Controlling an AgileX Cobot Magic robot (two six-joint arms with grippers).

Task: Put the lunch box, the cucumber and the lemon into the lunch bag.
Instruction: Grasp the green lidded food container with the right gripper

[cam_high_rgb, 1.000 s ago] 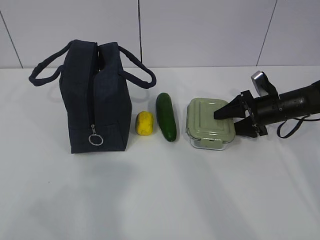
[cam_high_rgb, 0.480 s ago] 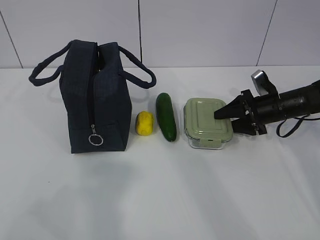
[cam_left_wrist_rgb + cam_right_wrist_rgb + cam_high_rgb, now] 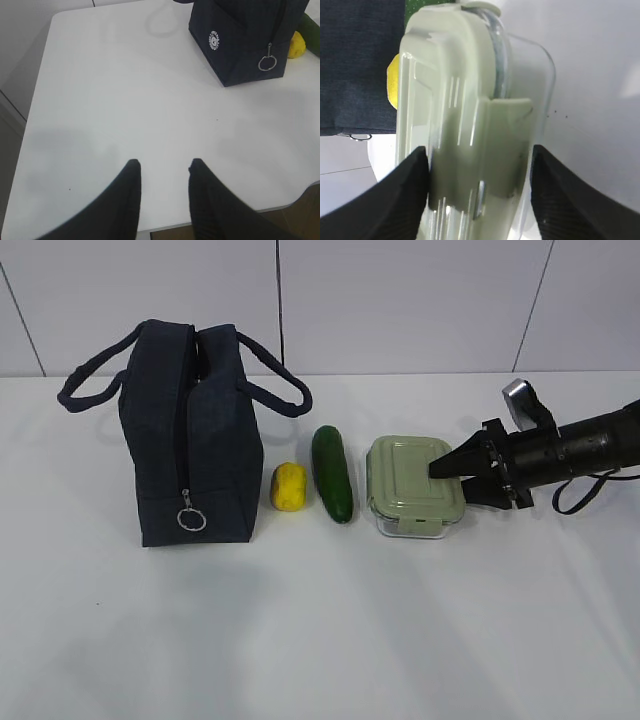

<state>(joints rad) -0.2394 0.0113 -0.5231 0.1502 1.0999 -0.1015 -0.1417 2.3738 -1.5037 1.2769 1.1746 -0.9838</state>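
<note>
Landmark for all positions: the lunch bag point(image 3: 190, 435).

Left tool point(image 3: 162, 172): seen only in its wrist view. It hangs above bare white desk point(image 3: 320, 640) at the near left corner, well to the left of and nearer than the lunch bag. Its two dark fingers stand partly apart with nothing between them.

Lunch bag: dark navy, upright on the desk, left of centre in the exterior view. Two loop handles stand out to either side. The zipper runs down the end face and a silver ring pull point(image 3: 191, 520) hangs low on that face. The top appears parted between the handles.

Lemon point(image 3: 289, 486): yellow, resting on the desk just right of the lunch bag's lower corner, apart from it.

Cucumber point(image 3: 333, 473): dark green, lying on the desk just right of the lemon, its long axis running away from the camera.

Lunch box point(image 3: 415, 485): clear container with pale green lid, flat on the desk, right of the cucumber, farthest of the three items from the lunch bag.

Right tool point(image 3: 462, 472): reaches in from the right edge, level with the lunch box. Its fingers straddle the box's right end, one on the lid side and one on the underside; the wrist view shows both pads at the box. Closing on the lunch box.
</note>
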